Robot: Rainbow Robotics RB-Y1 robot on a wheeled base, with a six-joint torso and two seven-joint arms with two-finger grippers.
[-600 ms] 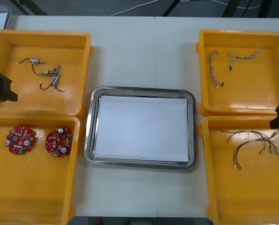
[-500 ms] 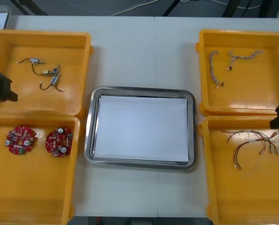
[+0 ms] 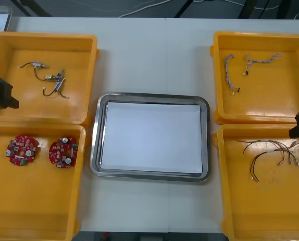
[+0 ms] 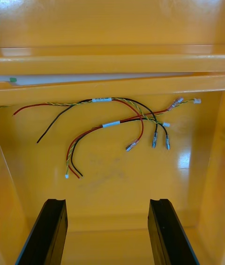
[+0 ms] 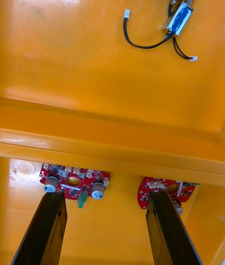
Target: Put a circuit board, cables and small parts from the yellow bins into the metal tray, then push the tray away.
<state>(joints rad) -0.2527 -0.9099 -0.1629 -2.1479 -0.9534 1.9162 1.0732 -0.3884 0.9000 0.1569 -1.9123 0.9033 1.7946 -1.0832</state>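
Wrist views show both released: left hand (image 5: 105,195) near round red circuit boards (image 5: 75,181), right hand (image 4: 107,202) near red-yellow and black cables (image 4: 117,123); the front view adds the white-lined metal tray (image 3: 149,96).

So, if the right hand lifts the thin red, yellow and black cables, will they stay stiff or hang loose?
Probably loose: the thin red, yellow and black cables lie in slack curves on the yellow plastic bin floor, so their ends would likely droop. They cross one another, so several may rise together. The right hand hangs over that bin.
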